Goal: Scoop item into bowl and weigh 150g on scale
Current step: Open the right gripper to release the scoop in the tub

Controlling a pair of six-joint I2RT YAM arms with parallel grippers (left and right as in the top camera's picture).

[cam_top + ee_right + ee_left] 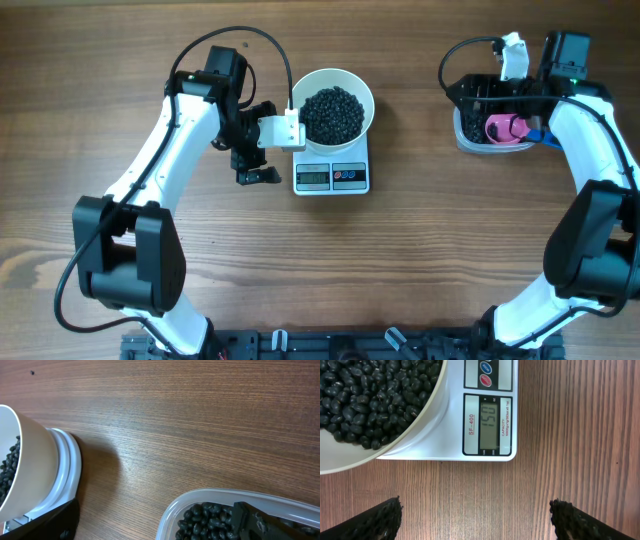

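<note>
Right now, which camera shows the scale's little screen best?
The left wrist view: the screen sits mid-frame, sharp enough to read 150, sideways. Overhead shows the screen as a tiny grey window, unreadable. The right wrist view catches only the scale at its edge under the bowl, no screen.

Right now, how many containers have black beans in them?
2. The white bowl sits on the scale near the middle; the clear tub, with the pink scoop in it, is at the far right. No others show.
</note>
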